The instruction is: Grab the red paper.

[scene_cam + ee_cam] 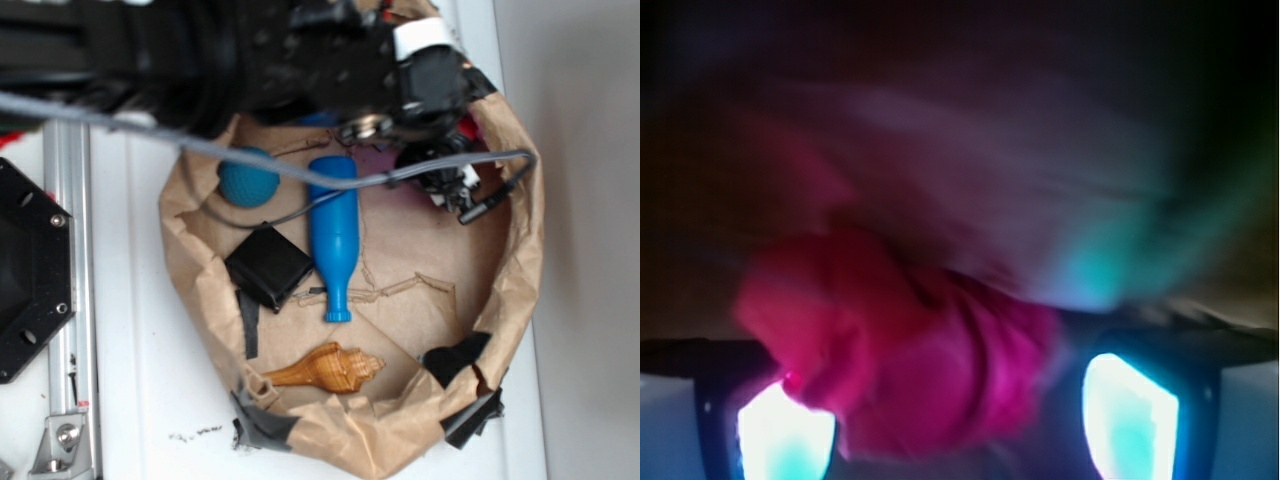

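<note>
The red paper fills the lower middle of the blurred wrist view as a bright red-pink crumpled wad. It lies between my gripper's two glowing fingers, against the left finger and with a gap to the right finger. The fingers stand wide apart, so the gripper is open around the wad. In the exterior view the gripper is down at the back right of the brown paper-lined bowl. The arm hides most of the red paper there; only a dark red patch shows.
Inside the bowl lie a teal ball, a blue bottle, a black square block and a tan seashell. Black tape patches mark the lining. A grey cable crosses above. A metal rail runs at the left.
</note>
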Robot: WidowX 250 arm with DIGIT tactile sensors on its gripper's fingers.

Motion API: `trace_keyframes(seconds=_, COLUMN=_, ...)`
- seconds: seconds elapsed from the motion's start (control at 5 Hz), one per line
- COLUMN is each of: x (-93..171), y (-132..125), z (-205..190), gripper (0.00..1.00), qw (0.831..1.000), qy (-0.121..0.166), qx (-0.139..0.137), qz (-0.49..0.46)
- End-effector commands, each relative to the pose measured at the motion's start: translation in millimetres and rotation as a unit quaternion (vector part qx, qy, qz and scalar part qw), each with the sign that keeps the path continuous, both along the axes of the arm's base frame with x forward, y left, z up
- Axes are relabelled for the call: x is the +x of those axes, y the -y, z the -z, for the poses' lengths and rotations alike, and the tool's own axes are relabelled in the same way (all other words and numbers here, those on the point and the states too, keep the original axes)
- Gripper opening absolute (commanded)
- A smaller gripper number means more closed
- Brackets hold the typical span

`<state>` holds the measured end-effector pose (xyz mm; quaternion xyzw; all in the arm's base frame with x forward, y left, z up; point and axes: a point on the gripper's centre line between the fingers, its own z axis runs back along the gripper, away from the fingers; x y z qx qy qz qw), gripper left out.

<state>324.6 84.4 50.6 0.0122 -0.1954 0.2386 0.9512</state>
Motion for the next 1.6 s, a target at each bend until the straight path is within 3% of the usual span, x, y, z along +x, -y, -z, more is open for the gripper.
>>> trace_keyframes(seconds=0.0, x=23.5, y=1.6, z=-19.3, gripper=0.00, qw=0.997, qy=0.011, qx=0.001, qz=0.073)
trace_keyframes(seconds=0.2, x=16.9, y=1.5, z=-19.8, gripper=0.00, qw=0.996, qy=0.008, qx=-0.002, qz=0.084)
trace_keyframes(seconds=0.4, x=2.1, y=3.7, z=-26.6, gripper=0.00, qw=0.995, qy=0.003, qx=-0.021, qz=0.095)
trace_keyframes(seconds=0.6, x=-23.3, y=19.1, z=-56.4, gripper=0.00, qw=0.990, qy=0.005, qx=-0.059, qz=0.128)
trace_keyframes(seconds=0.8, x=-47.6, y=42.0, z=-81.1, gripper=0.00, qw=0.985, qy=-0.025, qx=-0.075, qz=0.154)
trace_keyframes(seconds=1.0, x=-65.8, y=52.5, z=-98.8, gripper=0.00, qw=0.978, qy=-0.021, qx=-0.091, qz=0.185)
trace_keyframes(seconds=1.2, x=-62.2, y=45.6, z=-97.6, gripper=1.00, qw=0.979, qy=-0.027, qx=-0.092, qz=0.178)
trace_keyframes(seconds=1.4, x=-50.0, y=31.1, z=-78.8, gripper=1.00, qw=0.989, qy=-0.047, qx=-0.108, qz=0.086)
